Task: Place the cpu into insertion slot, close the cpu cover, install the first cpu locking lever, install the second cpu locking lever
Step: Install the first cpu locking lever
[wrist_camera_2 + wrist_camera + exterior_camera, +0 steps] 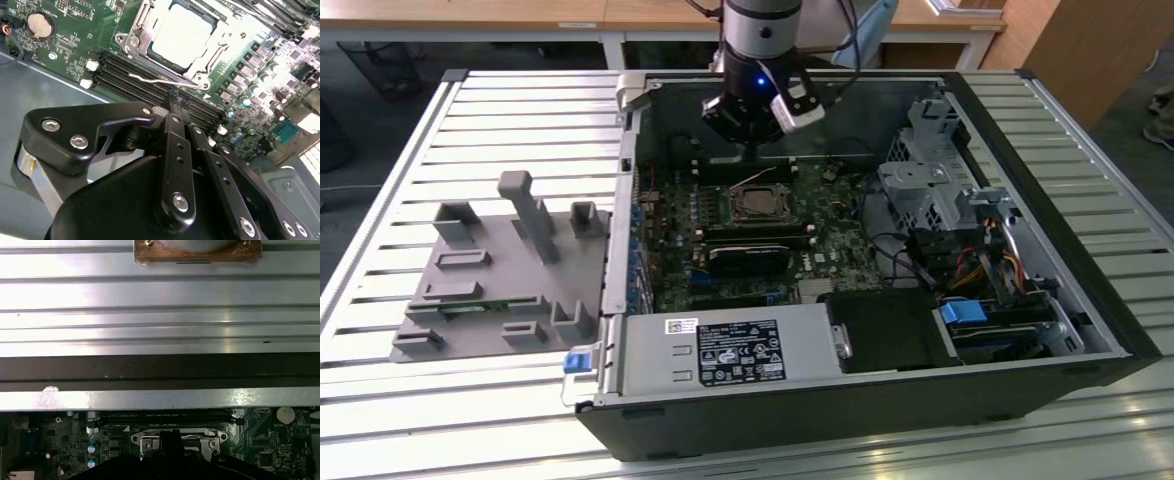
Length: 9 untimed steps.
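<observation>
The cpu (185, 35) lies flat in the insertion slot (758, 204) on the green motherboard. Its silver top shows through the window of the cpu cover (141, 30), which is folded down around it. A thin wire locking lever (150, 79) runs along the socket's edge nearest my gripper (175, 97). The black fingers are shut together with nothing between them, and their tips sit right at that lever. In the exterior view the gripper (750, 150) hangs inside the open computer case, just behind the socket. The first wrist view shows the gripper (172, 437) over the socket frame.
Black memory slots (125, 75) lie between the socket and the case wall (160, 370). A drive cage (927, 180) and cables fill the exterior view's right side of the case, with a power supply (727, 350) in front. A grey fixture plate (494, 270) stands on the slatted table.
</observation>
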Tool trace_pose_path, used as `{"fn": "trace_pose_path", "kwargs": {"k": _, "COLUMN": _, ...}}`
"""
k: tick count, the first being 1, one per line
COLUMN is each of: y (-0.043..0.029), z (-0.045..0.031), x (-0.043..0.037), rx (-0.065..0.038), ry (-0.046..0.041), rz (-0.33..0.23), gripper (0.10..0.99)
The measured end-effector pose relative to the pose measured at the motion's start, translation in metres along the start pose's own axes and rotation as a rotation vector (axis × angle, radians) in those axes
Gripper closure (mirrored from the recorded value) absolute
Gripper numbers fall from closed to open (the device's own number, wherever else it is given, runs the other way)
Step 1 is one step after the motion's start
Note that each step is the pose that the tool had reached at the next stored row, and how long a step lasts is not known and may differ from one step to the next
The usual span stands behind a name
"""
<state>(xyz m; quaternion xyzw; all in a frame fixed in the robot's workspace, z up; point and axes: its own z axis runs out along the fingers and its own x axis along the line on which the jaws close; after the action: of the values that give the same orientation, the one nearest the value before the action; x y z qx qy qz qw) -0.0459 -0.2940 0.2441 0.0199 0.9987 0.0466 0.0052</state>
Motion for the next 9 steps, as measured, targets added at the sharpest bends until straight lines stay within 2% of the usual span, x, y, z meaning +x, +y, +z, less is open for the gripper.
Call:
{"fn": "trace_pose_path", "kwargs": {"k": 5, "y": -0.0004, "z": 0.0058, "x": -0.0035, "rx": 0.000, "ry": 0.0001, "rz": -0.001, "gripper": 0.965}}
{"fn": "trace_pose_path", "kwargs": {"k": 9, "y": -0.0004, "z": 0.0076, "x": -0.0082, "rx": 0.000, "ry": 0.0003, "rz": -0.006, "gripper": 0.965}}
